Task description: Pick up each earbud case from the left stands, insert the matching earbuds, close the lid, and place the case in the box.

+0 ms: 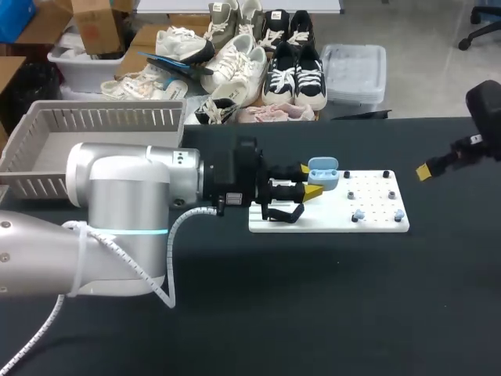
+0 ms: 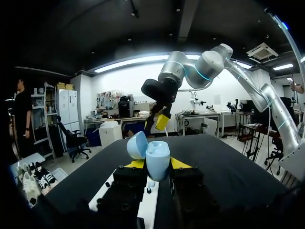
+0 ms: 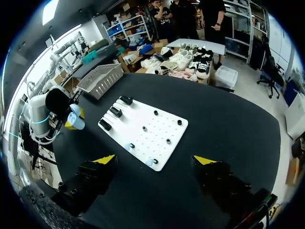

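Head view: our left arm (image 1: 125, 196) stretches in across the black tabletop (image 1: 313, 313). The left fingers (image 1: 313, 190) are clamped on a pale blue earbud case (image 1: 322, 172) above the middle of a white pegboard (image 1: 376, 227).

Left wrist view shows the case upright between the two yellow tips, pressed from both sides. Its rounded lid (image 2: 137, 144) is swung open and tilted to one side. The base of the case touches nothing beneath it.

Two small pale blue earbuds (image 1: 358, 214) sit on the pegboard's near right part, well apart from the case. Black stands (image 3: 115, 111) line the board's left end. A grey basket (image 1: 94, 117) rests on the tabletop's far left corner, behind our left arm.

Our right arm (image 1: 481, 117) hangs at the right edge of the tabletop, well apart from the pegboard. Right wrist view looks down on the whole board, and there the right fingers (image 3: 106, 159) stand wide apart, gripping nothing. The board's near corner lies between and ahead of them.
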You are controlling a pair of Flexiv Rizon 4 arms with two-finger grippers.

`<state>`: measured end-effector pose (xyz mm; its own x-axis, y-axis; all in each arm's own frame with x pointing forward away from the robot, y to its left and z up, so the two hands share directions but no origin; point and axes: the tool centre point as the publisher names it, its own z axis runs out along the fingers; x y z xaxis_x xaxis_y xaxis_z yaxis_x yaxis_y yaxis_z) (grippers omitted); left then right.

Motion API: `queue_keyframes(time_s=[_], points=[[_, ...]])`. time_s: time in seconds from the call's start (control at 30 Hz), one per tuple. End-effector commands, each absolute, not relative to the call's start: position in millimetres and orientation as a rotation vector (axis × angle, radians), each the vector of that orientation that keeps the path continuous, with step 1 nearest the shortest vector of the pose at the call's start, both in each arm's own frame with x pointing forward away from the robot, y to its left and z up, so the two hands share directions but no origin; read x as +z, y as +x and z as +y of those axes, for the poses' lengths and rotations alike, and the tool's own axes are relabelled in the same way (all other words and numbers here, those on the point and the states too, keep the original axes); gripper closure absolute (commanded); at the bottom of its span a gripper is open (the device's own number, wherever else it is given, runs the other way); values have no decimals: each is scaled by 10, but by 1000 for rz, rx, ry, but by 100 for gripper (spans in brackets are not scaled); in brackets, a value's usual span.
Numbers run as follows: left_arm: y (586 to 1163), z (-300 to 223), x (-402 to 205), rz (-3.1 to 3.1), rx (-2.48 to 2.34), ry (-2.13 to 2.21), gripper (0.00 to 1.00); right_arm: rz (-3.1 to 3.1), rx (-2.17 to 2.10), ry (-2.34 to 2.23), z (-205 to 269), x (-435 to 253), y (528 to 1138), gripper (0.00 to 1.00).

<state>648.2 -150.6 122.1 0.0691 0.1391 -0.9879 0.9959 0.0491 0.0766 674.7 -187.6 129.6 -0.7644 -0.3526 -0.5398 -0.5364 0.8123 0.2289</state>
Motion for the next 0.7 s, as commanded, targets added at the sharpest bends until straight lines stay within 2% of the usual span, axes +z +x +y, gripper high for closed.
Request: queue_keyframes(time_s=[0.03,0.7], points=[[6469,-1512,1211,1278,-1041,1295,100,2539,399,-656,-1915,1312,6645,0],[6469,-1512,1211,1278,-1041,1295,100,2601,7,-872,-1800,867,6518,0]])
